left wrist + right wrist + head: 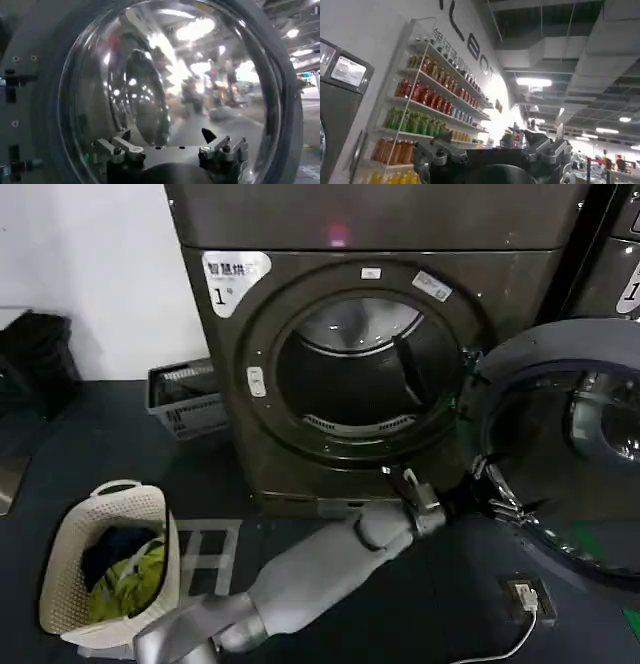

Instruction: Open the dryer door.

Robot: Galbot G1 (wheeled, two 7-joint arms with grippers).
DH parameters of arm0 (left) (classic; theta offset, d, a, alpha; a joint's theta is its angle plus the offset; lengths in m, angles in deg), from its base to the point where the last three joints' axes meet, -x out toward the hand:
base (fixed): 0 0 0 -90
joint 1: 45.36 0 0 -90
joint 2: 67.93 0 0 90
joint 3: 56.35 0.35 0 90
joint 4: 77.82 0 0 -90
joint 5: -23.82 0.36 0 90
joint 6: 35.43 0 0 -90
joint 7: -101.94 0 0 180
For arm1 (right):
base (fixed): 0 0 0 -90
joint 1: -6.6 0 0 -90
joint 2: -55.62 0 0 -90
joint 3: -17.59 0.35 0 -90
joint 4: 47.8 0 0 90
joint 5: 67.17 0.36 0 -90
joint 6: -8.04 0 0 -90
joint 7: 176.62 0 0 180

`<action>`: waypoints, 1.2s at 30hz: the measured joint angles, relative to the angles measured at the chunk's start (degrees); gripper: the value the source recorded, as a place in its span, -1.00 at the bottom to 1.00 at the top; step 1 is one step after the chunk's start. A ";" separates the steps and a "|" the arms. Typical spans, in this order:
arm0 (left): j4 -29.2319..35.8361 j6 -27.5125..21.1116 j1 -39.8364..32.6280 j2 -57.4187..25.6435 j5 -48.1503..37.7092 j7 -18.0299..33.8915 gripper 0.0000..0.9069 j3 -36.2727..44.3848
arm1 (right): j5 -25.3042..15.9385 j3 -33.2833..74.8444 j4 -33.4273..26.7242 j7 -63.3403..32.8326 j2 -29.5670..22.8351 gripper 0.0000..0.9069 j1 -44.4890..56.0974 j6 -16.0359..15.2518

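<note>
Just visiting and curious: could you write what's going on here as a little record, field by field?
Machine: the dryer, labelled "1", pink light on.
Door: the dryer door is swung wide open to the right, inner side facing out.
Drum: open; looks empty.
Working arm: left gripper, reaching low before the opening, close to the door's inner glass.
Other arm: right gripper, pointed at a shelf of bottles.
Nearby: laundry basket with clothes; grey crate.

dryer door [560, 454] cut off at right edge, left gripper [408, 482] fingers too small to tell
</note>
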 joint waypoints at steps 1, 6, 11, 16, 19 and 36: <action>0.50 0.73 0.10 0.01 -0.68 0.03 1.00 0.02 | 0.01 0.03 -0.02 0.02 0.08 1.00 0.03 0.00; 2.34 6.96 0.30 0.00 2.31 1.25 1.00 0.02 | 0.02 -0.02 0.05 0.19 0.26 1.00 0.08 0.00; 3.74 10.69 0.69 0.00 3.97 2.93 1.00 -0.32 | 0.01 -0.43 0.63 0.24 0.28 1.00 0.17 0.00; 5.32 12.84 1.23 0.00 3.72 3.05 1.00 -0.85 | -0.02 -0.92 1.20 0.25 0.27 1.00 0.03 -0.02; 6.31 14.13 1.71 0.00 3.86 3.04 1.00 -1.02 | -0.03 -0.99 1.59 0.26 0.34 1.00 0.00 -0.07; 14.41 13.55 4.37 -9.91 0.21 2.67 1.00 -3.37 | -1.55 -0.59 1.86 0.95 1.07 1.00 -0.66 0.81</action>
